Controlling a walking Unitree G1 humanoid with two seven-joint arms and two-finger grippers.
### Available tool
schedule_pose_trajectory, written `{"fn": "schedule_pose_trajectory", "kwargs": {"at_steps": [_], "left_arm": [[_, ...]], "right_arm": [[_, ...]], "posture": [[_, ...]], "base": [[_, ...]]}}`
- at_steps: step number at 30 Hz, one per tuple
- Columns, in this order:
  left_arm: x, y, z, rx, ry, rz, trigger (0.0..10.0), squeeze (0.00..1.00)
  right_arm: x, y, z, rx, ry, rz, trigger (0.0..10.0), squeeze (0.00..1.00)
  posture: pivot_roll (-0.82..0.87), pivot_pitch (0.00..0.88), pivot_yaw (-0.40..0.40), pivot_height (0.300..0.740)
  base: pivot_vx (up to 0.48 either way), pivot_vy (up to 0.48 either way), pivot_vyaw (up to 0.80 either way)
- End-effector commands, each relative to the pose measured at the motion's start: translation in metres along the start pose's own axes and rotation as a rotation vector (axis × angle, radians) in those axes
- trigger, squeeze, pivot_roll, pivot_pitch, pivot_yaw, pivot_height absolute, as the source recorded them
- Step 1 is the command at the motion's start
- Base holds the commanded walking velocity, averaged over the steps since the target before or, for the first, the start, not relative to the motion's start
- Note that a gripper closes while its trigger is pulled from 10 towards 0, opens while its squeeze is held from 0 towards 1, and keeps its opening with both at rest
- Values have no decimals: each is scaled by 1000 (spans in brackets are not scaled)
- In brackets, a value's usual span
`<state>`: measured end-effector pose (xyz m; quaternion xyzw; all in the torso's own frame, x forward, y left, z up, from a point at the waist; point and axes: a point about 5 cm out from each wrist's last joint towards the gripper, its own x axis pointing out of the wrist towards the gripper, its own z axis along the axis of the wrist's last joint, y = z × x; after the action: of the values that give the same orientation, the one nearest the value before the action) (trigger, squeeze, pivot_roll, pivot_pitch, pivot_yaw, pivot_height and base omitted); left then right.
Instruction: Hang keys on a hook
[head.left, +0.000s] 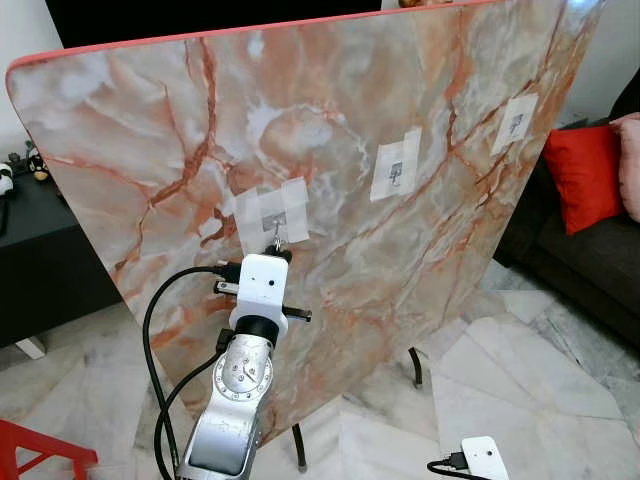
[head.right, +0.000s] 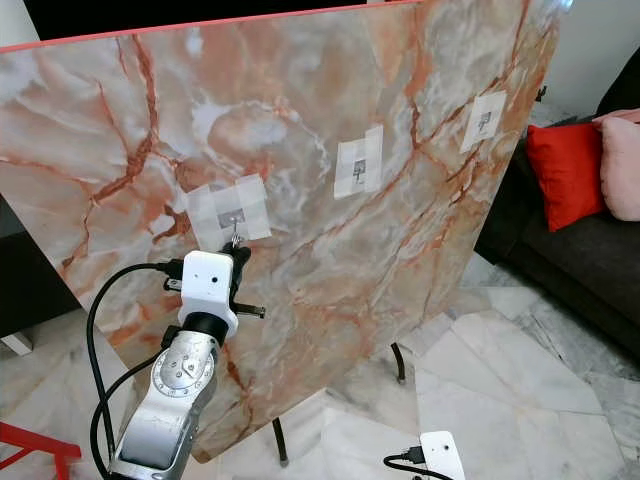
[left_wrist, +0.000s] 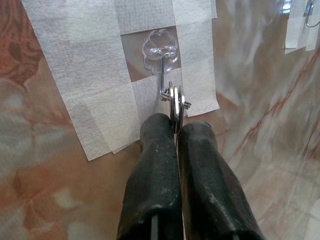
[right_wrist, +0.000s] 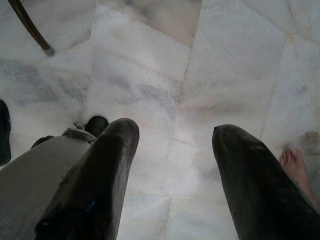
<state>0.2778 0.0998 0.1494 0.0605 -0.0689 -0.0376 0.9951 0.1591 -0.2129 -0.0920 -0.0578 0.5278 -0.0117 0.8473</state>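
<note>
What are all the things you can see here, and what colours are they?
Marble board: one, orange and white, tilted on dark legs.
Hooks: three, clear, taped across the board; nearest one.
Key ring: one, silver, touching the nearest hook's lower end.
Cushions: two, one red and one pink, on a dark sofa at right.
Floor: white marble tiles.
Bare foot: one, a person's, on the floor.
Left gripper: black fingers shut on the key ring.
Right gripper: black fingers open, above the floor.

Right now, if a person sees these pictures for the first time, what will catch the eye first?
First comes the big marble-patterned board, tilted and propped on dark legs, with three taped hooks in a row. The left gripper is raised to the leftmost hook, its fingers shut on a key ring that touches the hook's wire. A red cushion lies on the dark sofa at the right, and the right gripper hangs open above the floor.
</note>
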Motion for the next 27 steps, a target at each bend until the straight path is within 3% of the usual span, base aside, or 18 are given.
{"fn": "schedule_pose_trajectory", "kwargs": {"at_steps": [1,11,19,27], "left_arm": [[-2,5,1,-9,4,21,10000,0],[-3,3,0,-2,17,9,10000,0],[-7,7,-5,-56,57,29,10000,0],[-9,-2,-2,-77,43,-59,10000,0]], "right_arm": [[0,-1,1,-3,-3,-4,10000,0],[0,-1,1,-4,-3,-4,10000,0],[0,-1,1,-1,-4,-6,10000,0],[0,-2,1,-2,-5,-5,10000,0]], "posture": [[37,0,-83,740],[36,0,-84,740],[37,0,-84,740],[37,0,-85,740]], "base": [[0,0,0],[0,0,0],[0,0,0],[0,0,0]]}}
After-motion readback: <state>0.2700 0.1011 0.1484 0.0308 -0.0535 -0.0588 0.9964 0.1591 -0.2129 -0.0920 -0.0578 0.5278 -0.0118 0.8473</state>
